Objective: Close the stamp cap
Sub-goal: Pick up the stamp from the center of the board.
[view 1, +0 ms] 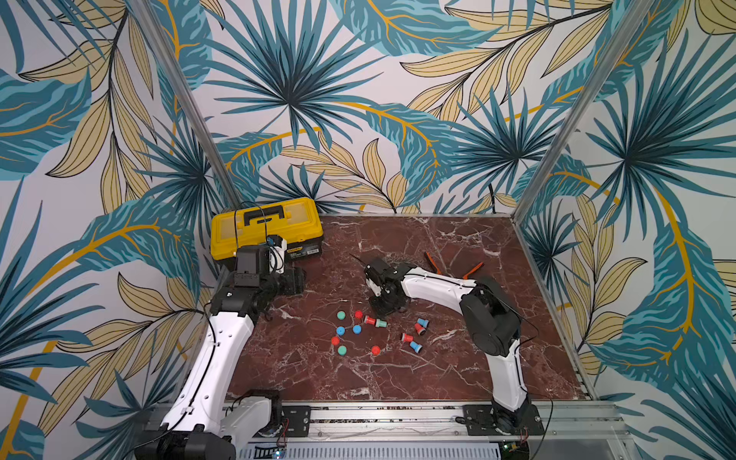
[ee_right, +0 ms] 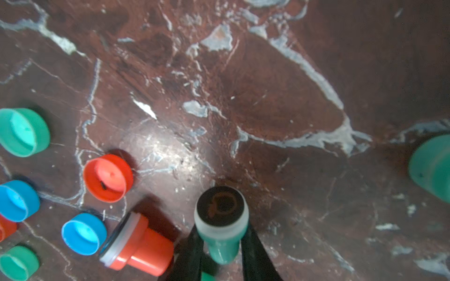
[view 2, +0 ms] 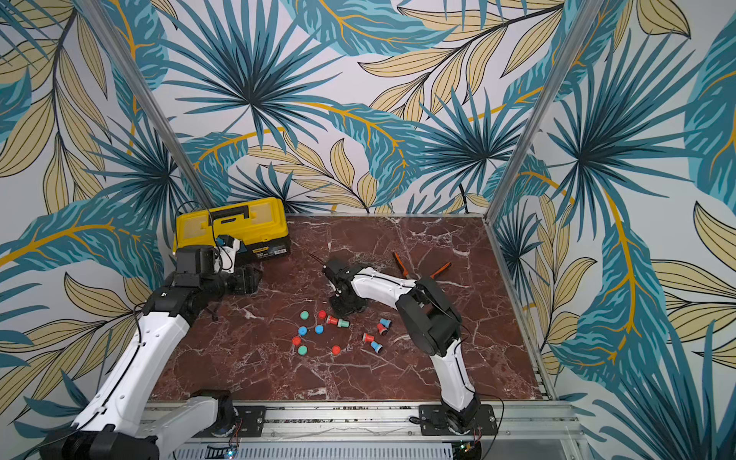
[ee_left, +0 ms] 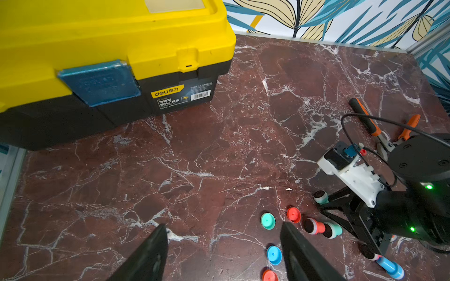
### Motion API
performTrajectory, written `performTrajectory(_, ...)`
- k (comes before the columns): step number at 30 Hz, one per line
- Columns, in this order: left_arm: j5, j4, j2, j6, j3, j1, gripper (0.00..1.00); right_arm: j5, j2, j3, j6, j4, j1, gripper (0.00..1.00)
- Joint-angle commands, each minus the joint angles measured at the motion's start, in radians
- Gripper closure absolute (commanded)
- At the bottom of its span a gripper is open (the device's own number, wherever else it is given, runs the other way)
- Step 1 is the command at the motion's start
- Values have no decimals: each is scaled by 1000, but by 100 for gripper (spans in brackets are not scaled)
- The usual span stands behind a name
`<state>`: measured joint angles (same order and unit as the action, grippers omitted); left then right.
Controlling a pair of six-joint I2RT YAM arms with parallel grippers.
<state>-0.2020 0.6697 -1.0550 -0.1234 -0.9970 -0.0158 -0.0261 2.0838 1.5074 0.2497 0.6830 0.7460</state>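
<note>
In a top view, the right gripper [view 1: 384,306] hangs low over the red marble worktop [view 1: 398,378].

In the left wrist view, the left gripper [ee_left: 224,243] stands open and empty.

In the right wrist view, the right gripper is closed on the uncapped round green plastic stamp [ee_right: 221,226], near a loose green plastic cap [ee_right: 23,132].

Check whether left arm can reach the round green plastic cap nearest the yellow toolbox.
Probably yes: the left gripper hangs open and empty, with only bare marble tabletop between it and the round green plastic cap.
</note>
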Motion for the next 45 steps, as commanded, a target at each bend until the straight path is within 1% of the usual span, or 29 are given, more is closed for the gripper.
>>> performTrajectory(1, 0, -16, 0, -1, 0, 13, 25, 24, -12, -43, -16, -49, 6, 75)
performTrajectory(4, -3, -16, -5, -2, 1, 12, 25, 30, -16, -53, -22, -61, 6, 77)
performTrajectory(9, -7, -16, -2, -1, 7, 11, 25, 46, -39, -62, -32, -79, 7, 85)
performTrajectory(12, -13, -16, -3, 3, -1, 2, 26, 56, -88, -72, -40, -100, 7, 89)
performTrajectory(13, -34, -14, -4, 11, -8, 0, 26, 53, -116, -81, -51, -116, 7, 89)
performTrajectory(17, -103, -15, 30, -53, -18, -25, 26, 39, -224, -111, -112, -175, 7, 89)
performTrajectory(20, -96, -15, 62, -106, -26, -95, 26, -15, -324, -162, -185, -269, 7, 90)
performTrajectory(25, -111, -15, 100, -208, -44, -190, 26, -103, -475, -283, -330, -501, 10, 92)
performTrajectory(29, -116, -13, 107, -271, -75, -272, 30, -279, -558, -368, -505, -632, 9, 92)
performTrajectory(33, -94, -13, 83, -314, -111, -383, 32, -370, -608, -435, -628, -733, 10, 93)
performTrajectory(35, -73, -15, 67, -333, -128, -441, 33, -376, -620, -447, -661, -749, 13, 94)
performTrajectory(40, -14, -14, 19, -356, -155, -550, 36, -380, -643, -452, -682, -746, 17, 95)
performTrajectory(43, 21, -15, -5, -378, -161, -577, 39, -392, -657, -470, -690, -768, 18, 95)
performTrajectory(45, 34, -15, -20, -401, -166, -584, 43, -397, -664, -479, -693, -781, 21, 95)
